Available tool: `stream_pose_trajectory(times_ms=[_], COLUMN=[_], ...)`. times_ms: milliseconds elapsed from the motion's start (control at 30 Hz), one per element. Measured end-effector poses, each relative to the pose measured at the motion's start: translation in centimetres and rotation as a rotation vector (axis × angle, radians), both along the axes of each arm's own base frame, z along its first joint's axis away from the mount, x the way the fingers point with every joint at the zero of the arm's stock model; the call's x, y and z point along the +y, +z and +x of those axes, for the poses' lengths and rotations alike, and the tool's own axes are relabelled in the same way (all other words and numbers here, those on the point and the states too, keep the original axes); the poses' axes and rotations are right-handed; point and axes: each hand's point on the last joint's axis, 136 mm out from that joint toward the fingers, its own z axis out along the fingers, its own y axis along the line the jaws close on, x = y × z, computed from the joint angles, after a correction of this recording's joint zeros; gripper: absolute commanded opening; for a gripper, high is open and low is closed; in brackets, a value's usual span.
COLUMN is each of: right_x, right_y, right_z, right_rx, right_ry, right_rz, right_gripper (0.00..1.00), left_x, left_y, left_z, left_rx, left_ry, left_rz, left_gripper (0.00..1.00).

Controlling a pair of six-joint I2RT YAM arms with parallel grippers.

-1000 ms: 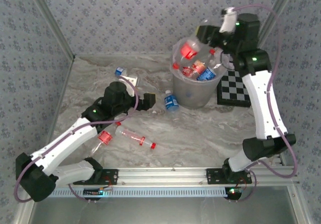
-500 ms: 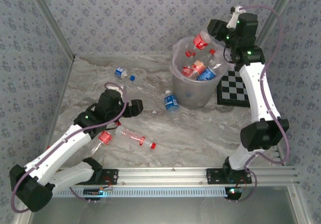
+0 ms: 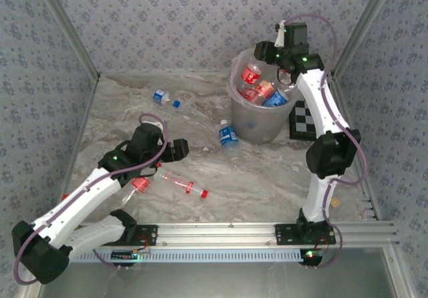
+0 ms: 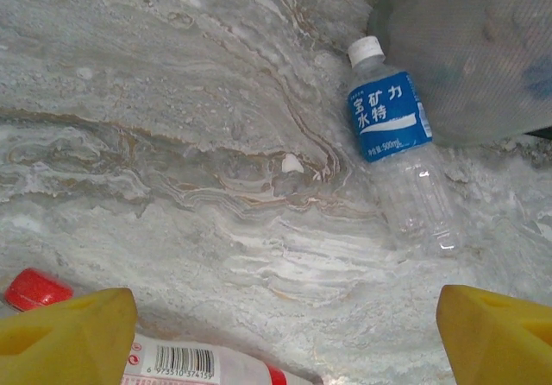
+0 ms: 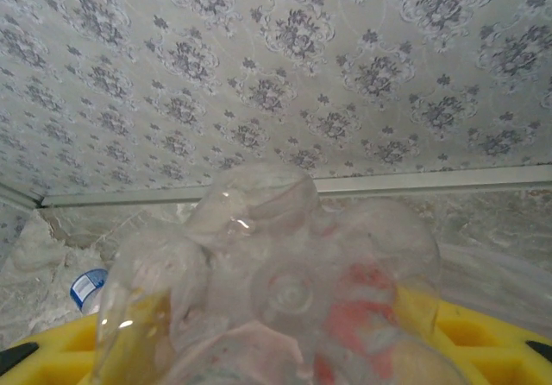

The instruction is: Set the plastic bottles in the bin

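Lower left of the top view, the left tool hangs wide open w/ nothing in it, low over the tabletop, w/ a red-label bottle lying just below it in frame. Mid-frame, a blue-label bottle lies against the bin, and another blue one sits farther upper left. Upper right, the right tool is clamped on a clear bottle over the bin's mouth, above the bottles piled inside.

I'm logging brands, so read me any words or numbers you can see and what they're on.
"宝矿力水特": blue label of the white-capped bottle lying beside the bin.
Small print under it: "500ml".
Barcode digits on the red-capped bottle: "6 973510 374159".
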Motion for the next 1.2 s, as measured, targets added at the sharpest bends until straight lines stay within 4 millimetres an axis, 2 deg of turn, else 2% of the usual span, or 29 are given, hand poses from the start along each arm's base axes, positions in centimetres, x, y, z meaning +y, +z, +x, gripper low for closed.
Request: stream_pose_trajectory(times_ms=[100, 267, 367, 433, 500, 567, 600, 733, 833, 900, 1000, 1067, 1133, 1200], right_x=[0.5, 0.7, 0.7, 0.8, 0.8, 0.8, 0.7, 0.2, -0.5, -1.0, -1.7, -1.9, -1.9, -1.8], right_y=[-1.5, -5.7, -7.0, -8.0, -9.2, -9.4, -9.3, -7.7, -4.6, -2.1, 1.6, 3.0, 3.2, 2.4], right_z=[0.2, 0.6, 0.6, 0.4, 0.2, 0.1, 0.1, -1.0, -2.2, -3.2, -4.5, -5.0, -5.1, -4.9], right_rx=[0.043, 0.14, 0.163, 0.181, 0.201, 0.206, 0.206, 0.202, 0.161, 0.117, 0.048, 0.021, 0.016, 0.036], right_ry=[0.008, 0.007, -0.003, -0.01, -0.02, -0.027, -0.031, -0.039, -0.049, -0.057, -0.073, -0.076, -0.071, -0.069], right_rz=[-0.008, -0.029, -0.045, -0.058, -0.079, -0.091, -0.096, -0.142, -0.167, -0.173, -0.176, -0.179, -0.185, -0.19], right_gripper=[0.32, 0.33, 0.33, 0.38, 0.48, 0.58, 0.64, 0.79, 0.85, 0.85, 0.79, 0.69, 0.54, 0.48], left_x=[0.1, 0.3, 0.3, 0.3, 0.2, 0.2, 0.2, 0.3, 0.4, 0.5, 0.8, 0.8, 0.8, 0.9], left_y=[-0.6, -0.8, -1.0, -1.0, -1.2, -1.3, -1.4, -1.6, -2.0, -2.2, -2.5, -2.6, -2.6, -2.8], left_z=[-0.1, 0.0, 0.1, 0.2, 0.3, 0.3, 0.3, 0.5, 0.5, 0.5, 0.2, 0.1, -0.1, -0.3], left_rx=[0.016, 0.024, 0.027, 0.027, 0.033, 0.039, 0.041, 0.051, 0.061, 0.071, 0.095, 0.11, 0.124, 0.142], left_ry=[-0.001, 0.003, 0.007, 0.008, 0.007, 0.008, 0.007, 0.01, 0.014, 0.017, 0.021, 0.024, 0.029, 0.038], left_rz=[0.001, -0.005, -0.009, -0.013, -0.014, -0.014, -0.014, -0.013, -0.005, 0.004, 0.022, 0.028, 0.025, 0.019], left_gripper=[0.9, 0.9, 0.9, 0.9, 0.9, 0.9, 0.9, 0.9, 0.91, 0.91, 0.91, 0.91, 0.91, 0.91])
